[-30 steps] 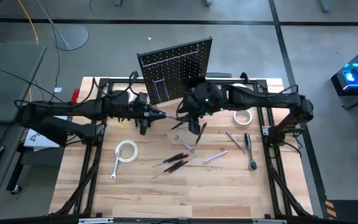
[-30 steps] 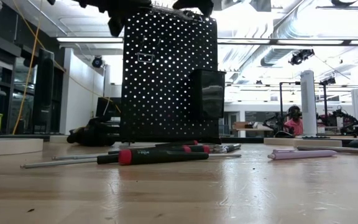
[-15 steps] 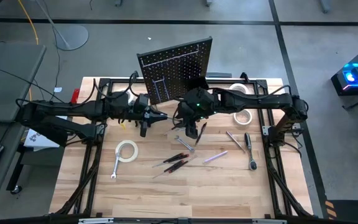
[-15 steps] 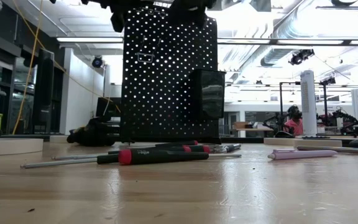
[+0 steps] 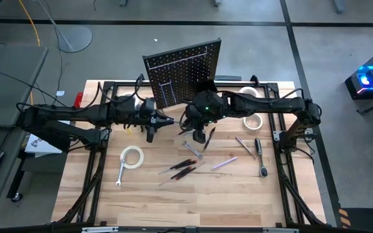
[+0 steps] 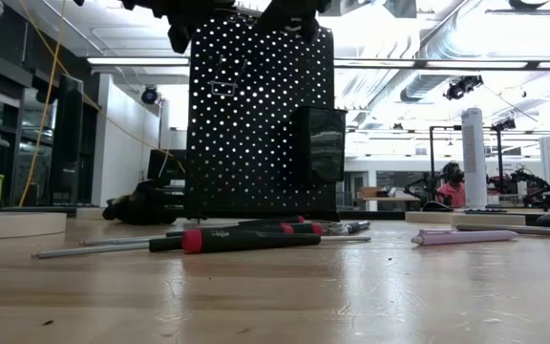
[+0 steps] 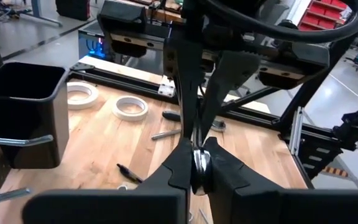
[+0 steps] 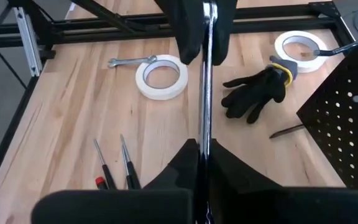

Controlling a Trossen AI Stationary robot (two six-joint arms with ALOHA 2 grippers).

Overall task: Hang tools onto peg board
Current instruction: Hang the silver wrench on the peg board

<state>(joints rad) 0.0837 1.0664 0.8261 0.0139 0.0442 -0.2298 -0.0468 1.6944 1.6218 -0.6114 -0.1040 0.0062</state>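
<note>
A crumpled black fabric glove with a yellow cuff (image 8: 257, 92) lies on the pale wooden bench (image 8: 73, 112), beyond the right pincer. A person in red (image 6: 450, 188) sits far behind the bench.

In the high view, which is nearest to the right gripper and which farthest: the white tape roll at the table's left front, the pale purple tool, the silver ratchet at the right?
Measured from the right gripper, in front of the peg board:
1. Pale purple tool, toward the front, a little to the right.
2. White tape roll, front left.
3. Silver ratchet, far right, near the table's edge.
</note>
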